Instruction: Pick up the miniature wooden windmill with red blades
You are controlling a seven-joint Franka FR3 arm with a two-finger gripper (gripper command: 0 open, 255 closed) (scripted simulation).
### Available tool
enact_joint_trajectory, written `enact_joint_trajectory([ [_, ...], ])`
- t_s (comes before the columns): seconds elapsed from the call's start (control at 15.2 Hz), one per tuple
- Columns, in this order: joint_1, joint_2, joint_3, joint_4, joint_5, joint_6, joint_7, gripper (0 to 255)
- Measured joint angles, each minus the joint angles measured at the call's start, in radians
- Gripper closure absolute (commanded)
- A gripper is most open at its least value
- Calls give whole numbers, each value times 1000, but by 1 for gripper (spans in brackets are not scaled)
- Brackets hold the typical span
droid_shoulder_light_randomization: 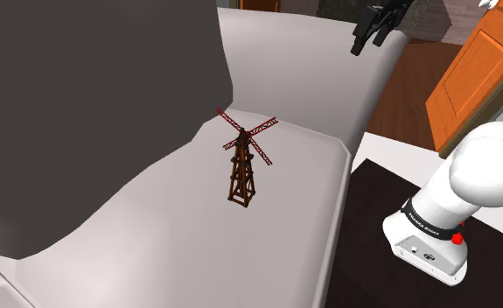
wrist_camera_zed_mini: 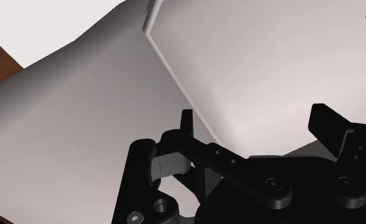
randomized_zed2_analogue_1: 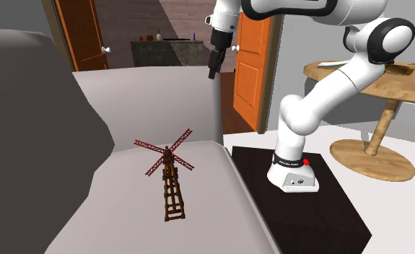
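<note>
Windmill: a miniature dark-brown lattice-tower windmill with red blades (droid_shoulder_light_randomization: 243, 179), upright at the centre of the shoulder view.
Support: pale grey cushioned sofa seat (droid_shoulder_light_randomization: 179, 236), in front of a dark grey backrest (droid_shoulder_light_randomization: 92, 105).
Gripper: all-black two-finger gripper (droid_shoulder_light_randomization: 369, 42), upper right of the shoulder view, well apart from the windmill.
Fingers: released, spread apart with nothing between them.

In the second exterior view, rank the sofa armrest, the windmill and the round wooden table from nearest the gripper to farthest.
1. Sofa armrest, just below the gripper.
2. Windmill, lower left on the seat.
3. Round wooden table, far right.
</note>
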Motion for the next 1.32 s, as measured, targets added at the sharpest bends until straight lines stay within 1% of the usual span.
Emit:
enact_joint_trajectory([
  [0.2, 13, 20, 12, -7, 13, 24, 4, 0],
  [0.66, 82, 155, 84, -2, 80, 142, 20, 0],
  [1.32, 169, 414, 197, 83, 145, 309, 40, 0],
])
